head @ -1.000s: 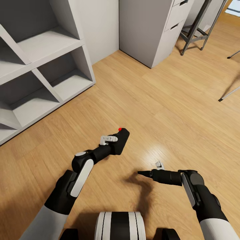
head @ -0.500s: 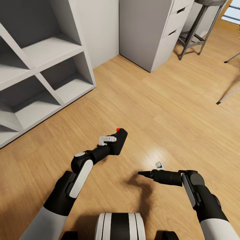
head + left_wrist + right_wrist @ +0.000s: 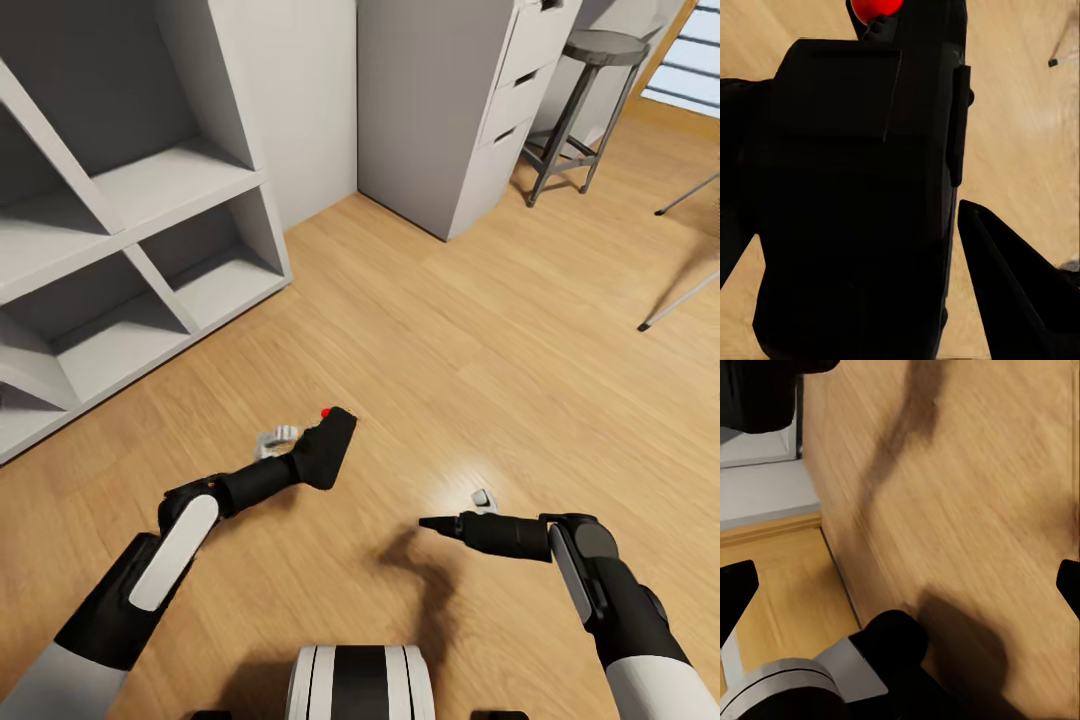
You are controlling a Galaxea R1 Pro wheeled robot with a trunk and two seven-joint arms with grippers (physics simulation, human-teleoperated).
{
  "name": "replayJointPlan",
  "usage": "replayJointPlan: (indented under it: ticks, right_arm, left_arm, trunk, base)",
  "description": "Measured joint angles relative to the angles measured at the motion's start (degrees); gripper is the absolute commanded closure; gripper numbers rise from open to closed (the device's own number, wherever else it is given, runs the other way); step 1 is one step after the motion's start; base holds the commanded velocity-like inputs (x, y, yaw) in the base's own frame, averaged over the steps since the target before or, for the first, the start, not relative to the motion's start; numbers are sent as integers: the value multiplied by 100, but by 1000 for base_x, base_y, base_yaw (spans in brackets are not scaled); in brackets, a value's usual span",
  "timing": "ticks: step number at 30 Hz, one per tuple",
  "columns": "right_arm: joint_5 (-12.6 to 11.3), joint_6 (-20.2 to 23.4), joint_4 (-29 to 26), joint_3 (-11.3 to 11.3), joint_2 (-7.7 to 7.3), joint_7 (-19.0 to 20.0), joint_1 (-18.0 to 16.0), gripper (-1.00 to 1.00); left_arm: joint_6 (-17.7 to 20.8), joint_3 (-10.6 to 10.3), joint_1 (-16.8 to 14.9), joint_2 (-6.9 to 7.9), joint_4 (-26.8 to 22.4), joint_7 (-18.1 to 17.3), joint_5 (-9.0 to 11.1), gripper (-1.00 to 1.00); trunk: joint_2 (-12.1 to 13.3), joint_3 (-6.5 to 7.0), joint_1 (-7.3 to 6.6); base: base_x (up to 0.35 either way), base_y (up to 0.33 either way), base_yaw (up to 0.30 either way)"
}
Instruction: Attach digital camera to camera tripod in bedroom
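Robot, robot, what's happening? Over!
Left gripper shut on camera. Right gripper empty, fingers apart. Tripod legs ahead right, bare floor between.

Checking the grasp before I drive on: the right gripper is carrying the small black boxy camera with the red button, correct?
Not quite: the left gripper is carrying the small black boxy camera with the red button, as the head view shows. The right gripper holds nothing.

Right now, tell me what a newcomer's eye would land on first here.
The black digital camera with its red button, held out over the wood floor in the left gripper. Then the open grey shelf unit at the left, and a round grey stool beside the drawer cabinet farther back.
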Motion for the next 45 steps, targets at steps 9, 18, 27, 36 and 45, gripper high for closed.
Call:
replayJointPlan:
  ticks: [9,18,27,36,45]
  right_arm:
    - [-50,-4,-11,-9,-210,18,0,-100]
    - [-72,-20,-74,-22,-176,28,0,-100]
    - [-78,-13,-107,-13,-169,9,0,-100]
    - [-86,-12,-104,-9,-159,10,0,-100]
    - [-51,-13,-67,-1,-159,10,0,-100]
  left_arm:
    - [-1249,-80,65,987,961,-919,2127,100]
    - [-1334,-89,67,991,956,-1317,2199,100]
    - [-1313,-79,67,1007,948,-1323,2232,100]
    - [-1312,-88,67,986,905,-1329,2232,100]
    - [-1312,-85,67,990,911,-1329,2235,100]
  trunk:
    - [12,200,-23]
    - [24,399,-46]
    - [36,599,-70]
    - [48,798,-93]
    - [60,998,-116]
  base:
    - [0,0,0]
    - [0,0,0]
    - [0,0,0]
    - [0,0,0]
    - [0,0,0]
